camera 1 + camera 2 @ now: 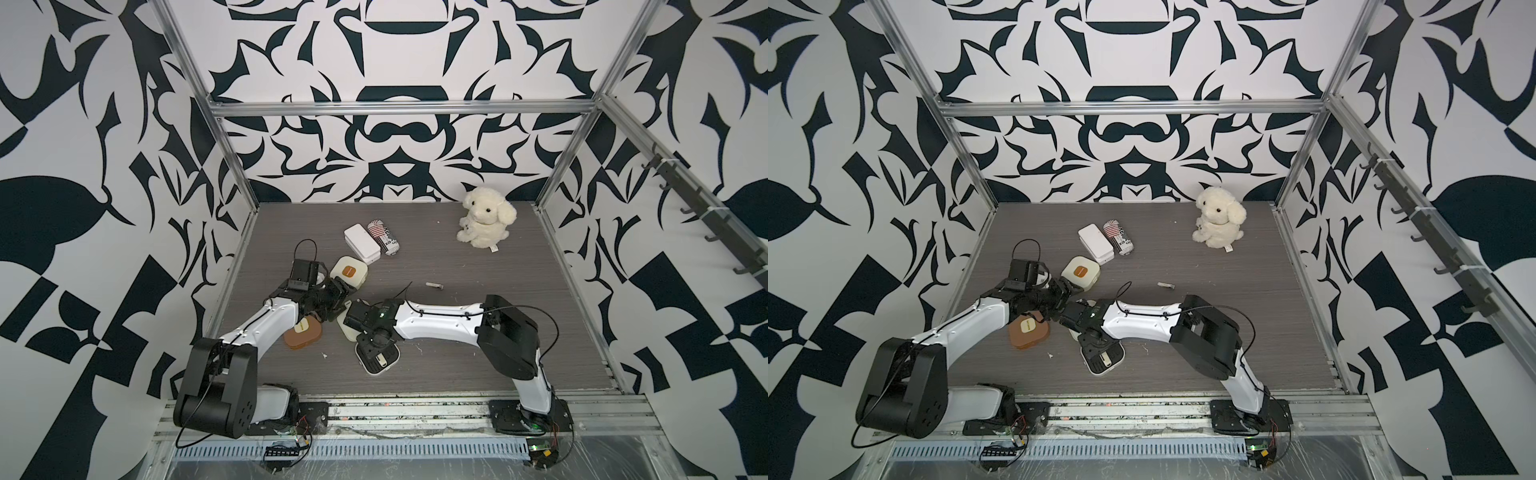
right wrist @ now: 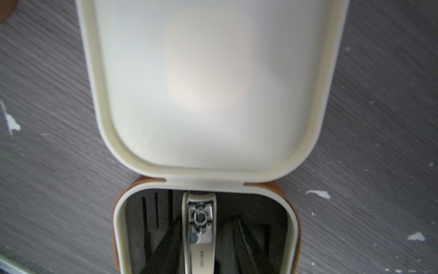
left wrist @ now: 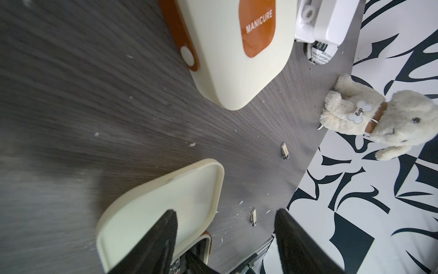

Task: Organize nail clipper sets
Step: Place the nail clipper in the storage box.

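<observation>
Where the grey wood-grain table (image 1: 457, 345) fills the lower centre of the frame in both top views, an open cream case (image 1: 376, 359) shows its black slotted inside, with its lid (image 1: 345, 328) thrown back toward the upper left. A metal clipper (image 2: 201, 237) sits in the middle slot. The right pincer (image 2: 205, 220) hangs over it, with a dark finger on either side of the clipper; whether they pinch it cannot be told. Just left of the lid lies a tan-brown case (image 1: 302, 332), closed, partly under the left arm. Above it, the left pincer (image 3: 226, 212) stands spread wide with nothing between its fingers (image 3: 156, 242), one of which overlaps the lid. Higher in the frame is a closed cream case (image 1: 349, 272) with an orange label. A loose clipper (image 1: 434, 285) lies alone at mid-frame; the left wrist view shows a second loose clipper (image 3: 253, 217) close to the lid. Farther up, a white box (image 1: 361, 243) and striped can (image 1: 384, 237) lie side by side. A plush dog (image 1: 486, 216) sits at the upper right.
</observation>
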